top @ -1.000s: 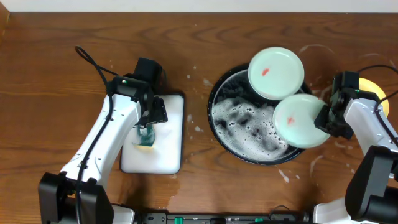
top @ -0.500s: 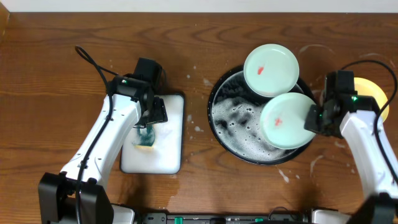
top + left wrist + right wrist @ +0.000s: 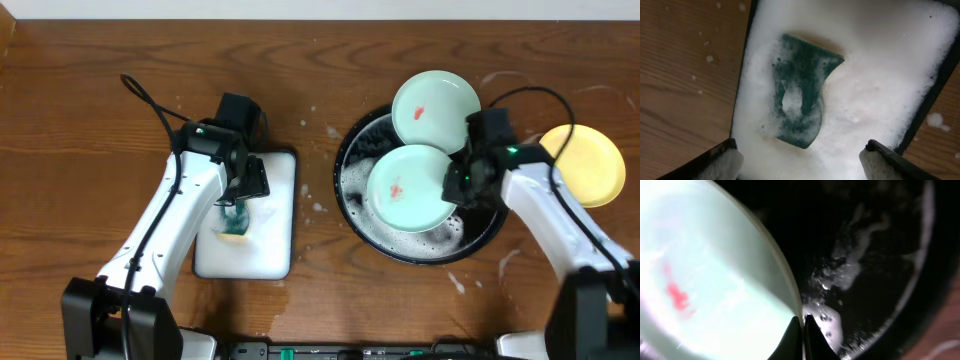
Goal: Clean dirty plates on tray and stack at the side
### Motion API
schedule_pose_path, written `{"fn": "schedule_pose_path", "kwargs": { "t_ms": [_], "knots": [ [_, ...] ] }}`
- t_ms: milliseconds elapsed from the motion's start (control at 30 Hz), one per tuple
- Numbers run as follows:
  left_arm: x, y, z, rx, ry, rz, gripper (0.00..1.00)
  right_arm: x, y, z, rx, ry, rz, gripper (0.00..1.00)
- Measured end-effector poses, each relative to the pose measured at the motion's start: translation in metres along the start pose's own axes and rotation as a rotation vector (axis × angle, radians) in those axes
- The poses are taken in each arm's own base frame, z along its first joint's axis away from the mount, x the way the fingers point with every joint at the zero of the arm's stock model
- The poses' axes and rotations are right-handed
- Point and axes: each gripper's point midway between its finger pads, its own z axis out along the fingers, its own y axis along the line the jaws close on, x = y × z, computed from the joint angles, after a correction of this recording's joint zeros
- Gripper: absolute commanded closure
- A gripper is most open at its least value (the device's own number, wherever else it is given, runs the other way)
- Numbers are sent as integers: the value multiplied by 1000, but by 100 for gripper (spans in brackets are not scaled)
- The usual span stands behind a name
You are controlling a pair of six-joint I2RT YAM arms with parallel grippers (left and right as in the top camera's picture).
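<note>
- My right end effector [image 3: 458, 183] was clamped fully shut on the right rim of a mint-green plate [image 3: 405, 188], which bore a small red smear.
- That plate sat over the foamy inside of the black tray [image 3: 338, 182]; I could not tell whether its underside touched the foam.
- My left end effector [image 3: 238, 208] was spread wide and held nothing, poised just above the green sponge [image 3: 236, 226].
- The sponge lay in a rectangular black tray, bedded in soap foam.
- A second mint-green plate [image 3: 433, 112], also smeared red, rested on the tray's far rim, overlapped by the held plate's edge.
- The yellow plate [image 3: 585, 165] lay on the bench [image 3: 90, 170] to the right of the tray, apart from the other two.
- Only the right wrist view showed the fingertips [image 3: 794, 330] pinched together on the plate's thin rim, with foam clinging to the tray floor beside them.
- Only the left wrist view showed the sponge's curled shape and the foam patch on it.
</note>
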Motion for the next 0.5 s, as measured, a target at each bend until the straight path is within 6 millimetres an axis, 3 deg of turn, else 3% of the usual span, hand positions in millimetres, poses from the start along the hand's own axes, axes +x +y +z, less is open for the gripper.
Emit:
{"fn": "schedule_pose_path", "kwargs": {
  "t_ms": [33, 100, 167, 333, 500],
  "knots": [
    [0, 0, 0, 0, 0, 0, 19, 2, 1, 6, 3, 14, 8, 96],
    [0, 0, 0, 0, 0, 0, 19, 6, 3, 16, 11, 44, 25, 77],
    [0, 0, 0, 0, 0, 0, 19, 8, 4, 21, 14, 60, 21, 68],
    [0, 0, 0, 0, 0, 0, 19, 0, 11, 17, -20, 19, -89, 59],
    [0, 0, 0, 0, 0, 0, 18, -8, 23, -12, -93, -65, -266, 63]
  ]
}}
